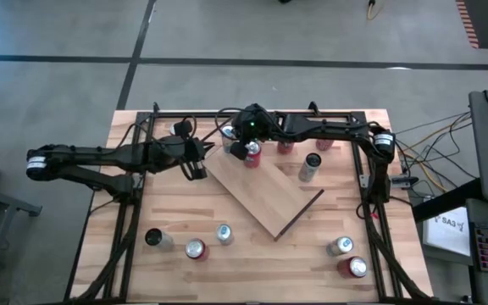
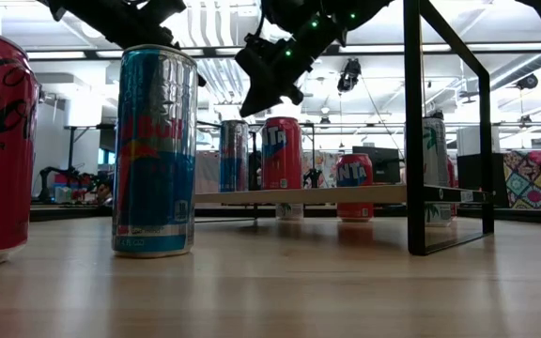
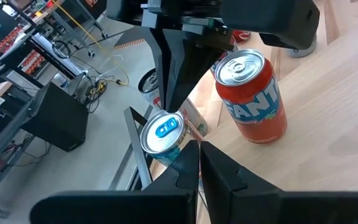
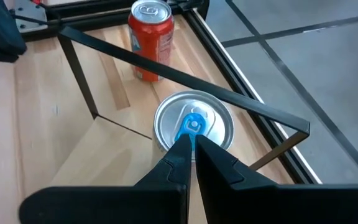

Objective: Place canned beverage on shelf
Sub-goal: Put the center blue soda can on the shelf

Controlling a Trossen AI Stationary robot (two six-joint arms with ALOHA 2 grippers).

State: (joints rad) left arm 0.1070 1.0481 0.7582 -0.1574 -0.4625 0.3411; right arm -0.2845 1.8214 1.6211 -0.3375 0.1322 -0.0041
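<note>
Closed right fingers hang just above a blue-tabbed can at the shelf's far end, an orange Fanta can beside it. Left fingers, also closed and empty, hover nearby over the bench.

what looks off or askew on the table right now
The shelf lies diagonally across the tabletop rather than square to the black frame, and two cans, the blue-tabbed can and the red Fanta can, stand on its far end. One silver can stands upright beside the board.
</note>
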